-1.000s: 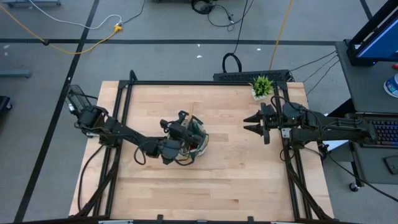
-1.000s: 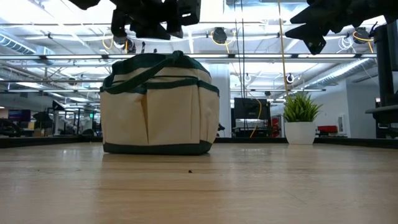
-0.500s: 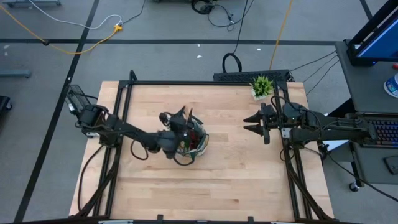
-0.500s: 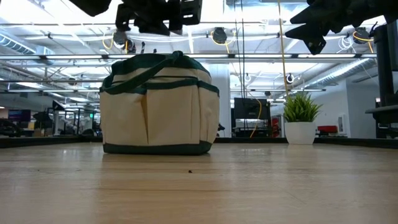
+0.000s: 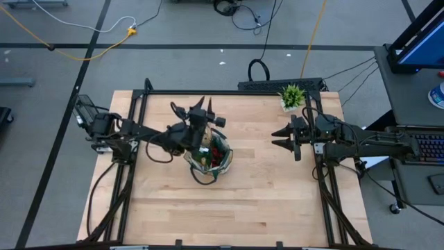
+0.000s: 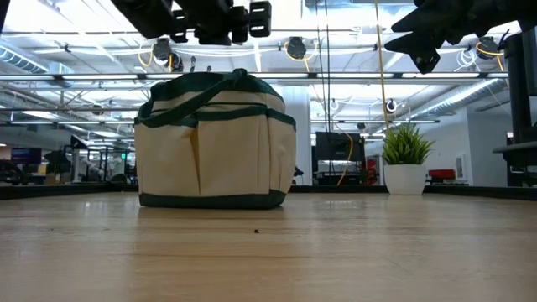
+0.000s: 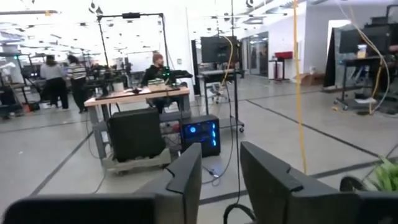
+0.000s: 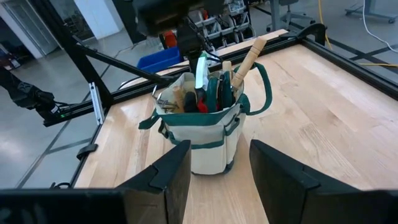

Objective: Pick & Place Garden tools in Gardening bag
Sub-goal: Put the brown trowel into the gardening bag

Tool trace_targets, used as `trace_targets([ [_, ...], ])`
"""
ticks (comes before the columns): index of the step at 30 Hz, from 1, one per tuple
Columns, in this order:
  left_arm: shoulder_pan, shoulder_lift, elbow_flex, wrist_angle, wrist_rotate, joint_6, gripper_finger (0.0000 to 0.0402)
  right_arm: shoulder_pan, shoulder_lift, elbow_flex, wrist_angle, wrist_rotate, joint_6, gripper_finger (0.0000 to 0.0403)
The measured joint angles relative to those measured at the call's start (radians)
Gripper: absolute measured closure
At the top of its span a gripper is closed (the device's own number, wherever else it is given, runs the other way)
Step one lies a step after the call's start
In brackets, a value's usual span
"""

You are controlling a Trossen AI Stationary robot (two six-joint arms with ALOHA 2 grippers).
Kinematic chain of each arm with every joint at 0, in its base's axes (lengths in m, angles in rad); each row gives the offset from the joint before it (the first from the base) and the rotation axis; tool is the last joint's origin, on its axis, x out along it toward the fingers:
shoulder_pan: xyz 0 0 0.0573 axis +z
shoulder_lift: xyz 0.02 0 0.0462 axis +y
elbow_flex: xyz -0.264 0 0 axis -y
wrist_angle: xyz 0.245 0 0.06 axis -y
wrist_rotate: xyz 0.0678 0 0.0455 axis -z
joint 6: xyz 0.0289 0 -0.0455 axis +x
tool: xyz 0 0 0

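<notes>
While the gardening bag (image 5: 211, 154) stands upright near the middle of the worktop (image 5: 243, 201), we see tools poking from its mouth: a wooden handle (image 8: 247, 60) and green-handled pruners (image 8: 220, 92). Our left pincer (image 5: 201, 106) hovers above the bag's far edge, fingers parted and empty. Our right pincer (image 5: 282, 138) waits well apart beside the potted plant (image 5: 292, 96), likewise released.
</notes>
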Motion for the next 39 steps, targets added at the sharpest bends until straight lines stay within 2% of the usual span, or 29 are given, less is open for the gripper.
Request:
trace_targets([
  [4,0.016,0.0,0.035,-0.003,0.0,0.037,0.0319,0.0,0.0,0.0,0.0,0.0,0.0,0.0248],
  [13,0.016,0.0,0.133,-0.004,-0.194,0.263,0.0396,0.0,0.0,0.0,0.0,0.003,-0.052,0.0248],
  [15,0.016,0.0,0.16,-0.003,-0.243,0.32,0.0395,0.0,0.0,0.0,0.0,0.003,-0.055,0.0248],
  [18,0.01,-0.001,0.193,-0.002,-0.248,0.386,0.0398,0.0,0.0,0.0,0.0,0.003,-0.055,0.0248],
  [23,0.007,-0.041,0.223,-0.004,-0.248,0.403,0.0398,0.0,0.0,0.0,-0.001,0.003,-0.056,0.0248],
  [34,0.005,-0.108,0.223,-0.021,-0.248,0.4,0.04,0.0,0.0,0.0,0.0,0.003,-0.06,0.0248],
  [39,-0.023,-0.108,0.222,-0.169,-0.243,0.285,0.04,0.0,0.0,0.0,0.0,0.003,-0.06,0.0248],
])
